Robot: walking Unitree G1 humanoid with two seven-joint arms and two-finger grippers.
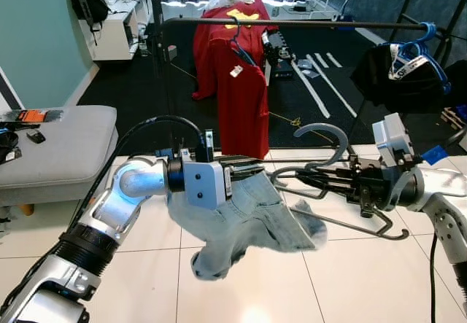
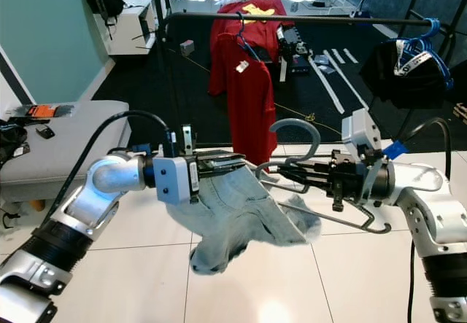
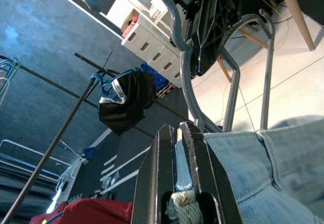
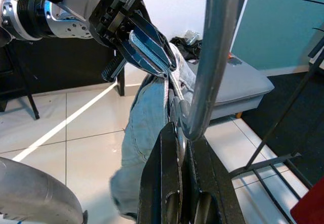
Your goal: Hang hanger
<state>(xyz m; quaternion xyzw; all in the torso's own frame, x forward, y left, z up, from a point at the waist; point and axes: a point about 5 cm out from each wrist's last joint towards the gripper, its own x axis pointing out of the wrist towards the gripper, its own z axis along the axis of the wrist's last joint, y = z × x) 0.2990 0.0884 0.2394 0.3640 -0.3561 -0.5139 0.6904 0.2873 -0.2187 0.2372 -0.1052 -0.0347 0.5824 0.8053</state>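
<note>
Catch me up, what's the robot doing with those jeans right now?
The left claw is shut on the waistband of the jeans, holding them up off the tiled floor. The right claw is shut on a grey metal hanger, held against that same edge. The clothes rail stands beyond, carrying a red shirt; the hanger is not on it yet.

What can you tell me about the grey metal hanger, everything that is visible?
The grey metal hanger is a thin bent rod with a curved hook pointing up and shoulder bars below. It hangs in the air below the dark clothes rail, not yet on it. The right gripper clamps its neck. The light blue jeans hang beside it, pinched by the left gripper.
</note>
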